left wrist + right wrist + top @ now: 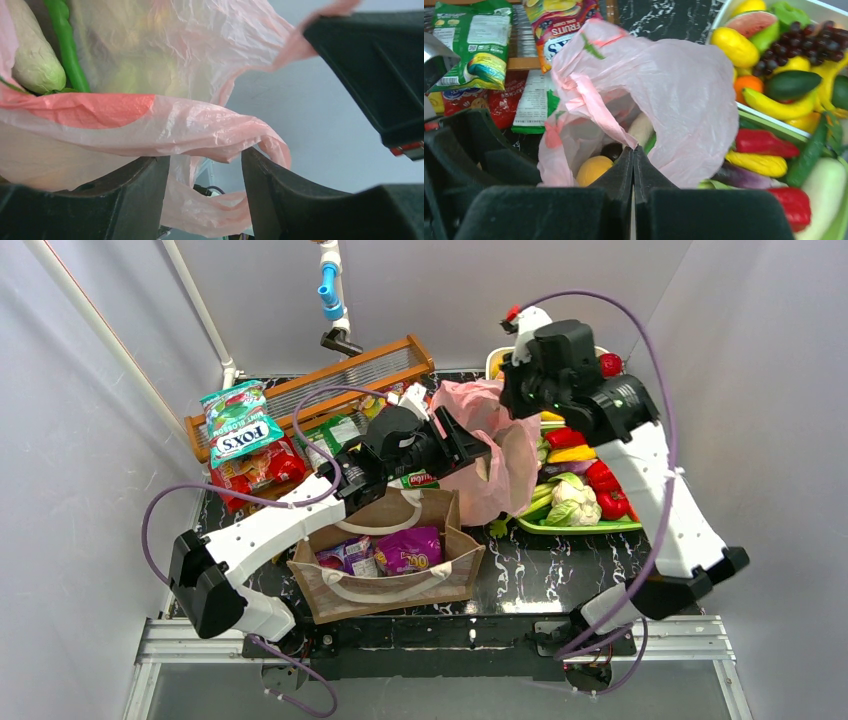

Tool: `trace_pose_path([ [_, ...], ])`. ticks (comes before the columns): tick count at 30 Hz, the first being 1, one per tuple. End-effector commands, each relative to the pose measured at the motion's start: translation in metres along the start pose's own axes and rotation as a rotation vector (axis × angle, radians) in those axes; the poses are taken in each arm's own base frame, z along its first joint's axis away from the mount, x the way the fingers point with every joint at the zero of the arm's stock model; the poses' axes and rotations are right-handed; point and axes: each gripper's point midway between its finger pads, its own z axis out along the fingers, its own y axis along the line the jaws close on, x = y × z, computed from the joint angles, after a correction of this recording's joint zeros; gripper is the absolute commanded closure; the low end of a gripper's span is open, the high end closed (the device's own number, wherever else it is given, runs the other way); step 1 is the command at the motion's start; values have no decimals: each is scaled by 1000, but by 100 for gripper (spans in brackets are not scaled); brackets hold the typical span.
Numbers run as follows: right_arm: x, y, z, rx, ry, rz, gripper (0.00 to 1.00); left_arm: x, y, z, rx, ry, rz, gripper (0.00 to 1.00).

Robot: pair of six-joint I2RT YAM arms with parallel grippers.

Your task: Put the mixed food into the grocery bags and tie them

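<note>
Black marbled bench (560, 560) sitting between pale grey walls. Thin translucent pink plastic bag (500, 455) being held mid-bench toward far edge, holding round orange toy fruit (593, 170). Right jaws pressing together on its rim; left jaws standing apart, film draping between. Boxy brown tote (400, 585) standing at near edge, containing glossy purple foil packet (408, 548).

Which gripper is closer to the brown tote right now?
Left. The left gripper hovers just behind the tote; the right gripper pinches the pink bag farther back, near the tray.
</note>
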Motion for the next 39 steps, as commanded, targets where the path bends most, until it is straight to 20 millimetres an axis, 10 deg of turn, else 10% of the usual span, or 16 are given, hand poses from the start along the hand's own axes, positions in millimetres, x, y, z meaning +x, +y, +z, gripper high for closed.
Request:
trace_pose_path([
  [1, 3, -27, -42, 157, -41, 71, 99, -6, -18, -3, 30, -26, 3, 47],
  [17, 47, -22, -110, 176, 113, 262, 99, -1, -7, -17, 6, -17, 10, 44],
  [28, 97, -18, -68, 163, 215, 254, 99, 29, 6, -13, -23, 59, 20, 42],
  [39, 109, -2, -68, 63, 240, 229, 99, 20, 8, -22, -62, 25, 101, 43],
])
